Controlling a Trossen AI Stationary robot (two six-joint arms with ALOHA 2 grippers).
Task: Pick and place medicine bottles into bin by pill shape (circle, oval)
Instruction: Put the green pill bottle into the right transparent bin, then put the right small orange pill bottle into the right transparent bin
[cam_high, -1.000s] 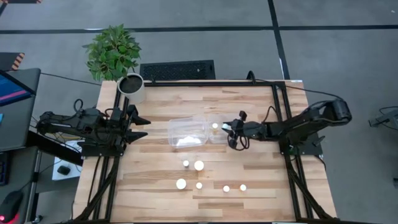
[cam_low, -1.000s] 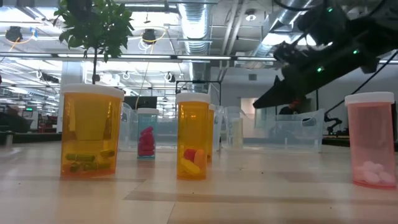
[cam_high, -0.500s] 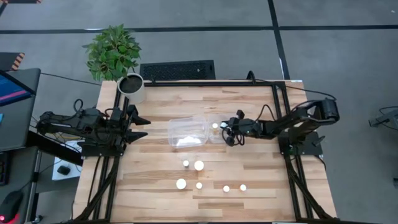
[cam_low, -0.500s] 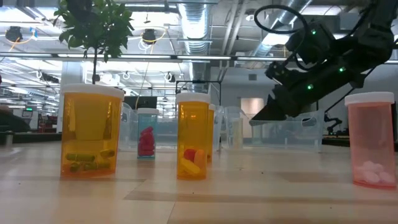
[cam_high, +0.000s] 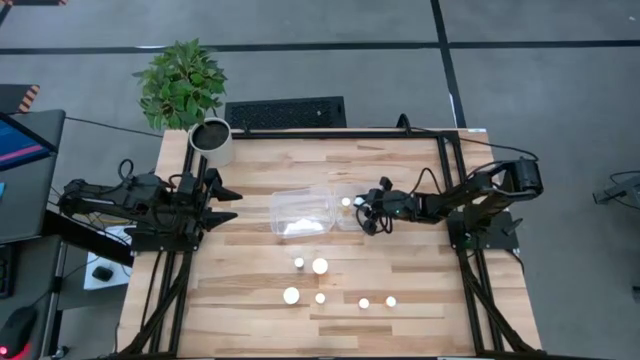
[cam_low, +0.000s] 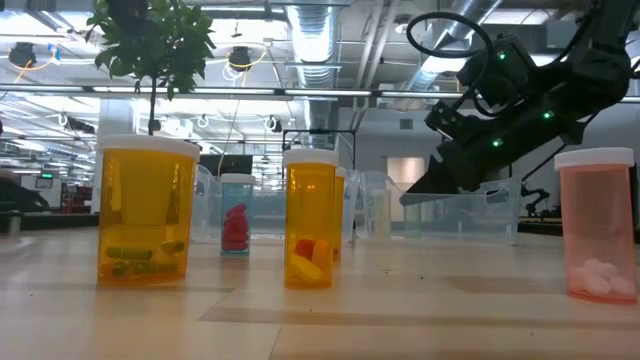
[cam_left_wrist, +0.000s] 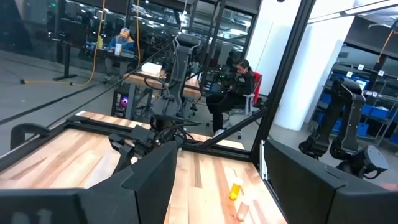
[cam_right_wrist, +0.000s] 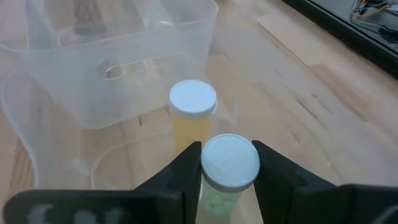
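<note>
My right gripper (cam_high: 366, 218) is starting to open around a white-capped bottle with a pale greenish body (cam_right_wrist: 229, 163), over the small clear bin (cam_high: 341, 222). Another white-capped bottle (cam_right_wrist: 193, 101) stands upright in that bin; it also shows in the high view (cam_high: 346, 202). A larger clear bin (cam_high: 300, 212) stands beside it to the left. Several more white-capped bottles stand on their bases nearer the front, among them a wide orange one (cam_low: 146, 210) and a pink one (cam_low: 597, 225). My left gripper (cam_high: 228, 203) is open and empty at the table's left side. My right gripper has the bottle between its two fingers, on the body's sides just under the white cap (cam_right_wrist: 219, 190). The fingers (cam_right_wrist: 184, 169) slant down from the table's right. The bottle stands upright in the hold; its lower end is hidden by the gripper.
A white plant pot (cam_high: 211, 141) with a green plant stands at the far left corner. Black frame rails (cam_high: 450, 190) run along both table sides. Bare wood lies between the bins and the loose bottles (cam_high: 320, 266).
My right gripper has gone a little toward the table's left, over the small bin, and has tipped its fingers further downward. It is starting to open.
</note>
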